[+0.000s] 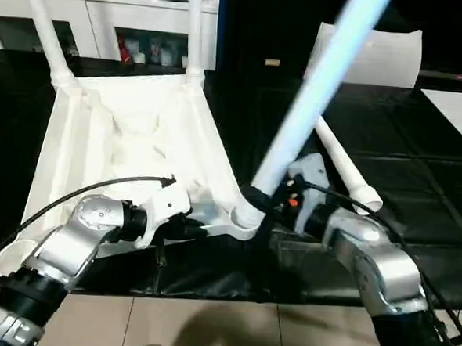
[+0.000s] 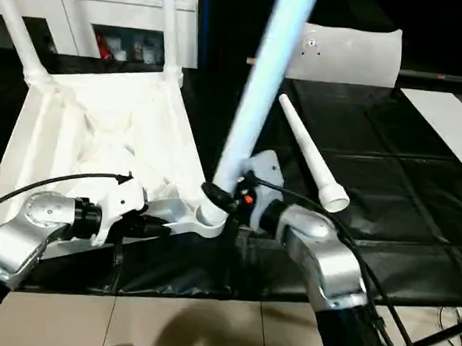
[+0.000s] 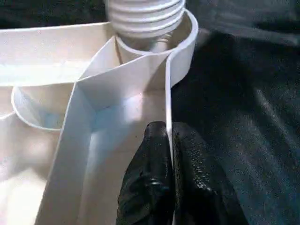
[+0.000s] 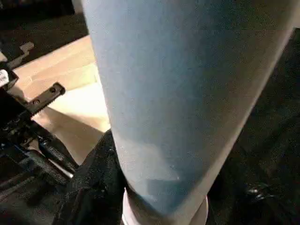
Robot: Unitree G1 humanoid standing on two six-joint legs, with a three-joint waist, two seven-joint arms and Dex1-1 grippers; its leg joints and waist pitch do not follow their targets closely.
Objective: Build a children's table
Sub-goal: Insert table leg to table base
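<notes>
The left gripper [image 3: 169, 154] is clenched on the upturned tabletop's rim [image 3: 167, 93], just beside the near corner socket [image 1: 245, 219]. The right gripper [image 1: 280, 198] clasps the third leg [image 1: 319, 84]; its threaded end meets that socket, its long axis leaning up and away.

Upturned table top [image 1: 131, 135] lay left; two legs [image 1: 194, 30] stood at its far corners; loose leg [image 1: 345, 168] lay right.

I count one table top [image 1: 131, 135], four legs: two standing in its far sockets [image 1: 194, 30], one in my right pincer [image 1: 314, 92], one lying loose [image 1: 345, 168].
</notes>
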